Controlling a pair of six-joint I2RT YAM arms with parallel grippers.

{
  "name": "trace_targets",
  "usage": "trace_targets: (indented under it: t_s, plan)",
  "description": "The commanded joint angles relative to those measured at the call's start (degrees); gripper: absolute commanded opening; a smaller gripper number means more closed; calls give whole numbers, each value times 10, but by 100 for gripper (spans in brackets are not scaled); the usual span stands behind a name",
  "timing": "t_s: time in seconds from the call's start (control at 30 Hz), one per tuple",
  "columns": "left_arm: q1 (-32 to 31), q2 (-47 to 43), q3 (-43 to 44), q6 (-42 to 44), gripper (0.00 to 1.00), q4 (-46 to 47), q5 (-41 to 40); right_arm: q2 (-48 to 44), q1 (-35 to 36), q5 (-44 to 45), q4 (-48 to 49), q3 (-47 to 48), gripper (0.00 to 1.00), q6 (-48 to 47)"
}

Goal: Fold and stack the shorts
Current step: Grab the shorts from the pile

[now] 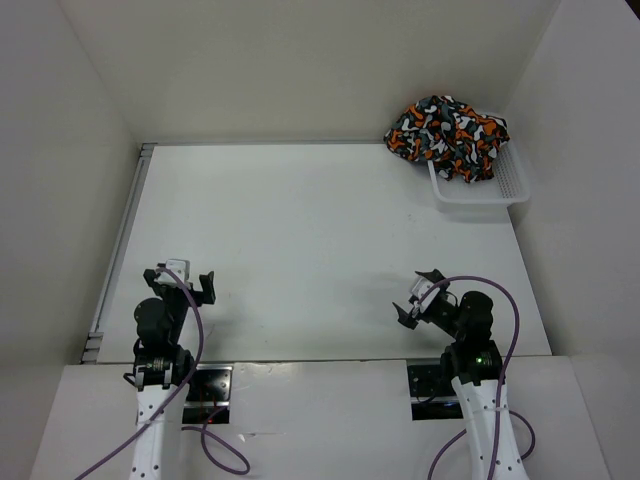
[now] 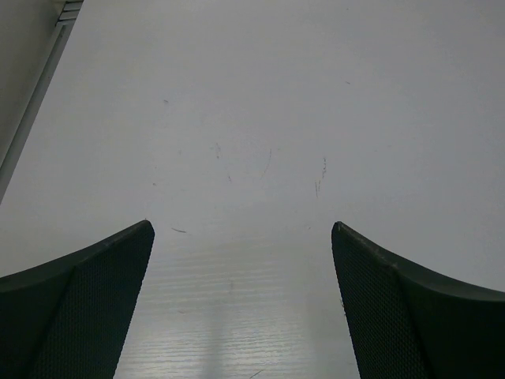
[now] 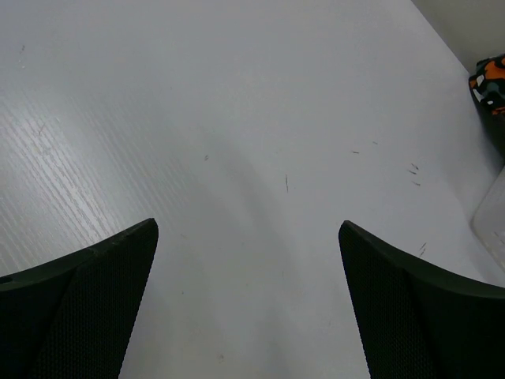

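You have two arms, bolted side by side at the near edge of the table [image 1: 300, 230], each carrying one gripper. Both are folded back low over their bases, wrists just past the near edge. Your left gripper [image 1: 180, 285] sits at the near left and points out across the table; its fingers are spread wide with nothing between them, and its wrist view shows only bare white surface in the gap [image 2: 241, 229]. Your right gripper [image 1: 418, 296] sits at the near right, angled toward the table's middle, its fingers [image 3: 95, 300] likewise spread wide and holding nothing. The two grippers are well apart from each other.

At the far right corner stands one white mesh basket [image 1: 480, 195]. The shorts [image 1: 450, 135] lie in a single crumpled heap in it, spilling over its far left rim. You cannot tell how many pairs make up the heap. A sliver of that print shows at the right wrist view's upper right edge [image 3: 489, 79].
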Motion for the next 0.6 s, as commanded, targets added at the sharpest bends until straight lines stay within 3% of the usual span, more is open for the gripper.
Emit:
trace_targets:
  t_s: [0.0,0.17,0.23,0.3,0.33,0.37,0.4,0.43,0.47,0.5,0.57]
  plan:
    - [-2,-19,-16,2,100,27,1,-5,-2,-20,25,7,100,7]
    - [-2,-19,-8,2,100,18,69,-5,-2,-9,52,-6,100,-22]
    - [-2,-19,8,2,100,18,238,-5,-2,-33,72,-12,100,-22]
    - [-2,-19,27,2,100,2,325,-5,-2,-97,18,3,100,-304]
    - [-2,-19,38,2,100,-60,397,-5,-2,-122,10,12,99,-415]
    - [-2,-19,45,2,100,-135,442,-5,-2,-146,38,4,100,-484]
    - [-2,-19,33,2,100,-56,430,-5,-2,-152,147,-6,100,-528]
    - [-2,-19,24,2,100,51,404,-5,-2,-152,217,-12,100,-515]
    - [-2,-5,1,2,100,257,344,-5,-2,-130,303,-18,100,-470]
    - [-10,9,14,2,100,288,326,-5,5,-103,429,4,100,-348]
    - [-28,82,88,2,100,223,274,29,27,6,418,78,100,-272]
